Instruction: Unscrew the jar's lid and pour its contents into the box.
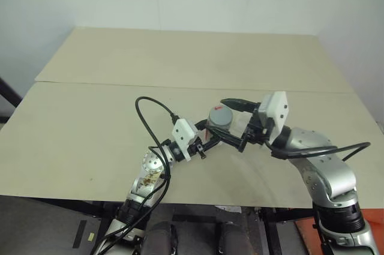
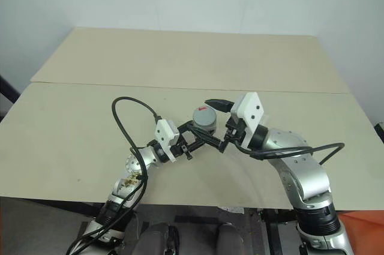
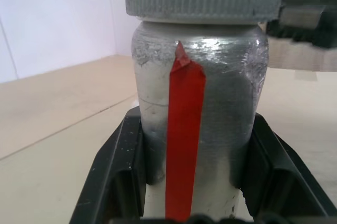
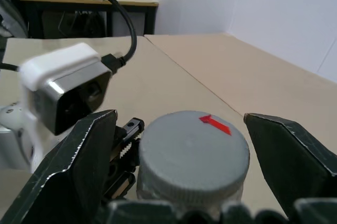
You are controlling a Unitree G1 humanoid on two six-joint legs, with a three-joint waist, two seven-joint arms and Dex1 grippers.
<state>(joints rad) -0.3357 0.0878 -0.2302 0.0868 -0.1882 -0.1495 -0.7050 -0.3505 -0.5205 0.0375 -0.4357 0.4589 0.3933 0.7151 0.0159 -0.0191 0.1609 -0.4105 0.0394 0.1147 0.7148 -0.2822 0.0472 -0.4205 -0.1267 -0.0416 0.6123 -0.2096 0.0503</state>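
Observation:
The jar (image 1: 217, 124), a silver-grey cylinder with a red stripe (image 3: 184, 139) down its side, is held upright a little above the table. My left gripper (image 1: 211, 135) is shut on its lower body, with black fingers (image 3: 117, 174) pressed against both sides. The grey ribbed lid (image 4: 192, 155) with a red mark sits on top of the jar. My right gripper (image 1: 223, 118) comes in from the right at lid height and stands open, with one finger (image 4: 79, 166) on each side of the lid and a gap on both sides. The box is out of view.
The beige table (image 1: 90, 117) is made of two boards with a seam (image 1: 120, 84) across it. A black cable (image 1: 153, 108) loops up from my left wrist. Its front edge runs just below my arms, and a white wall stands behind.

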